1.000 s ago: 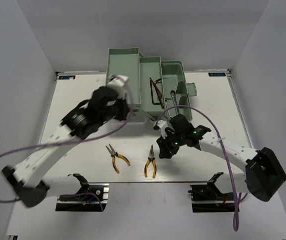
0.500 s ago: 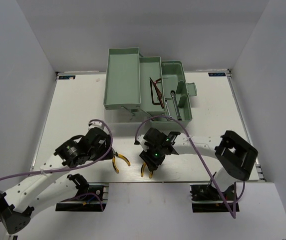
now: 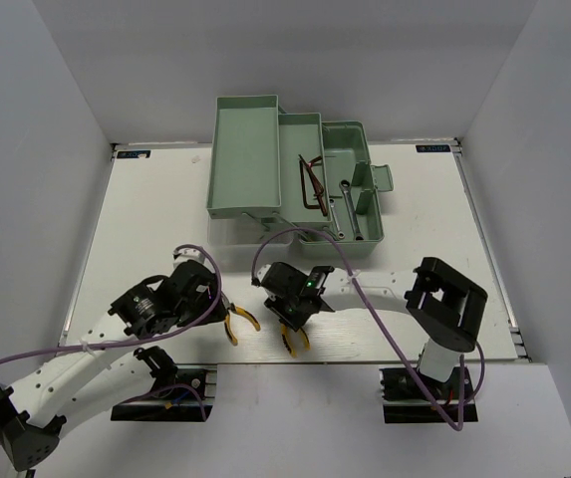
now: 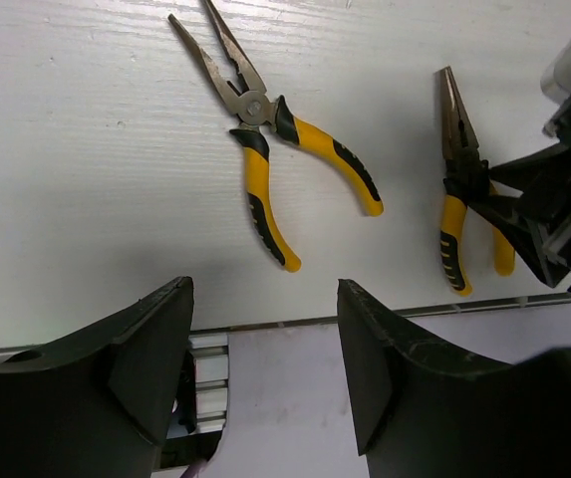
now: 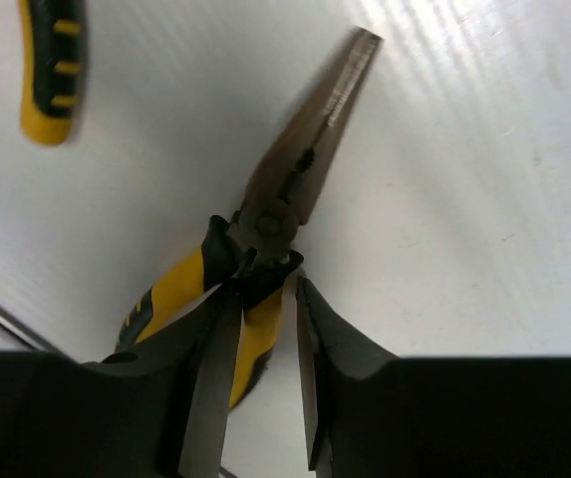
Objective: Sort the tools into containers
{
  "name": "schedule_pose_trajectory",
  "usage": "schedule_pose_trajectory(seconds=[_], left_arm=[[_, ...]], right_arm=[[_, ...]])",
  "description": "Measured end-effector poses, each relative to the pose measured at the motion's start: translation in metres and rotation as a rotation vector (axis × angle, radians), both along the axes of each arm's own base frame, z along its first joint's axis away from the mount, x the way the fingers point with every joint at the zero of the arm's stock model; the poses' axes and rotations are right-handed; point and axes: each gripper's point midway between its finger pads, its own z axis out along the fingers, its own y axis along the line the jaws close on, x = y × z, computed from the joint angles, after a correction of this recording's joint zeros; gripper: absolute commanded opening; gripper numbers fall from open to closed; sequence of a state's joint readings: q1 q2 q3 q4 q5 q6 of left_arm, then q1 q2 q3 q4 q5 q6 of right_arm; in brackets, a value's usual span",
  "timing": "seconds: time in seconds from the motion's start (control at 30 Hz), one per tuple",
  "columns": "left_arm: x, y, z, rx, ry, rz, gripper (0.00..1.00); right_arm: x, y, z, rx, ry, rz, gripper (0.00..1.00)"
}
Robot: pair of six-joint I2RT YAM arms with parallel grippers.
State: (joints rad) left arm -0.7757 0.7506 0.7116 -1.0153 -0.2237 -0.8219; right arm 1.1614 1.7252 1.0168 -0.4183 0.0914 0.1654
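1. Right gripper (image 5: 268, 291) sits low over the table (image 3: 415, 219), its jaws half closed on either side of one yellow handle of the right pliers (image 5: 277, 209). A thin strip of table shows between that handle and one finger, so it is not pinched.
2. These pliers lie flat near the table's near edge, nose pointing to the far side and handles toward the arm bases.
3. Wide open and empty, the left gripper (image 4: 263, 299) hangs above the near edge. In its wrist view the left pliers (image 4: 265, 149) lie just beyond its fingertips.
4. That pair lies flat with its handles spread, just left of the right pair and apart from it.
5. At the far side stands the toolbox (image 3: 245, 119), open and well apart from both pliers, with its pale green trays side by side.
6. Reddish-brown hex keys (image 3: 311, 184) lie in the middle tray, and silver wrenches (image 3: 350, 211) lie in the right one.
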Motion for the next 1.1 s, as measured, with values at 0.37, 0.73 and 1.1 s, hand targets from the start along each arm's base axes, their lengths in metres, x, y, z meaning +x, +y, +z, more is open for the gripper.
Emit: schedule_pose_trajectory(seconds=[0.37, 0.73, 1.1], left_arm=[[0.000, 0.000, 0.006, -0.033, -0.024, 0.009, 0.70], [0.001, -0.008, -0.003, -0.046, -0.004, -0.003, 0.68], [-0.001, -0.013, -0.040, 0.013, 0.091, -0.006, 0.64]], right_arm=[[0.012, -0.003, -0.004, -0.027, -0.050, -0.042, 0.00], [-0.002, -0.047, 0.032, 0.025, -0.015, 0.201, 0.00], [0.016, 0.040, 0.228, 0.419, -0.233, 0.473, 0.00]])
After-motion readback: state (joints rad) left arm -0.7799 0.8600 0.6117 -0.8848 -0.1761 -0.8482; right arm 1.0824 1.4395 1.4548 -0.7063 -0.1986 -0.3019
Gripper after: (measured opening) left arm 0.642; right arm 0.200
